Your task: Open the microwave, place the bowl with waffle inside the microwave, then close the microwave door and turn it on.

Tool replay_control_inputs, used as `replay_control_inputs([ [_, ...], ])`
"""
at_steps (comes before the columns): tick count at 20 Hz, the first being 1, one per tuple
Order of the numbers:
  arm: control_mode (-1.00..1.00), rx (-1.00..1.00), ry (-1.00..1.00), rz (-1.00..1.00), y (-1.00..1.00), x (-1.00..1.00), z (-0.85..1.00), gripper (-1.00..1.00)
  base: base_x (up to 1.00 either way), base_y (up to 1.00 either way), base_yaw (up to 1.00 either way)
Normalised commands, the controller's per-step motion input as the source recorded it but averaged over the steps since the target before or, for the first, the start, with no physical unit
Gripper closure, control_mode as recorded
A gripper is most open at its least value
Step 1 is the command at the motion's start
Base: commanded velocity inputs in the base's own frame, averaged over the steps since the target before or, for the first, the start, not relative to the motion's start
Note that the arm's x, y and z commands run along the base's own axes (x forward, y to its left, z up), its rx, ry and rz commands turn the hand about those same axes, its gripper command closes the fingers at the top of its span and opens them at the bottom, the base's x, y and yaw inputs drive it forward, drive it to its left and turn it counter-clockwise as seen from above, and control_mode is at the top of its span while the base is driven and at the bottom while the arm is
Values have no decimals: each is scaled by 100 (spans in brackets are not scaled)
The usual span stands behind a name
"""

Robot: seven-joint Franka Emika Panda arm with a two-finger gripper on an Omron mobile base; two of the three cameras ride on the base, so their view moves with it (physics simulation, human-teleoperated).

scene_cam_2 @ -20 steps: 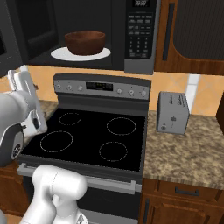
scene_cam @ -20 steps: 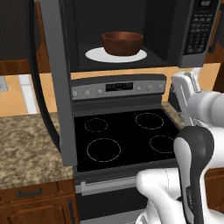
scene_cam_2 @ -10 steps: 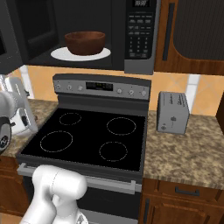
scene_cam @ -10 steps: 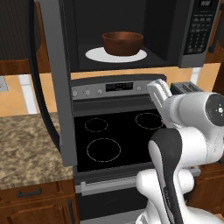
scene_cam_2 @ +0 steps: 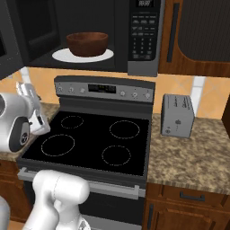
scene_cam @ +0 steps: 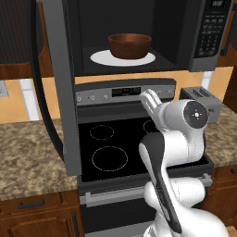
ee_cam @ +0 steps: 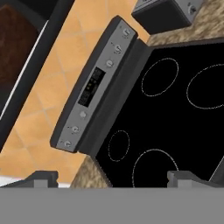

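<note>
The microwave (scene_cam: 203,41) hangs above the stove with its cavity open. Its door (scene_cam: 64,92) stands swung out to the left, shown edge-on in the left base view and at the top left of the right base view (scene_cam_2: 10,38). Inside, the dark brown wooden bowl (scene_cam: 130,45) (scene_cam_2: 87,43) rests on the white turntable plate (scene_cam: 99,58). The waffle is hidden in the bowl. My gripper (scene_cam: 150,99) (scene_cam_2: 27,90) (ee_cam: 113,177) hovers over the stove below the cavity, open, with nothing between its fingers.
The black-topped stove (scene_cam: 115,139) (scene_cam_2: 90,139) with its grey control panel (ee_cam: 94,83) lies under the gripper. A small grey toaster (scene_cam_2: 176,115) (scene_cam: 201,99) stands on the granite counter (scene_cam_2: 193,157) to the right. Wooden cabinets flank the microwave.
My arm has swung left across the stove, from the right side toward its middle. The bowl and the open door have not moved.
</note>
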Motion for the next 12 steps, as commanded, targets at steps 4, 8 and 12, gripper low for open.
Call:
replay_control_inputs([
  [4, -100, -14, -19, 7, 54, 32, -80, -100, 0, 0, 0],
  [8, -100, -13, -22, 4, 46, 33, -70, -100, 0, 0, 0],
  [12, -100, -9, -19, 0, 29, 53, -73, -100, 0, 0, 0],
])
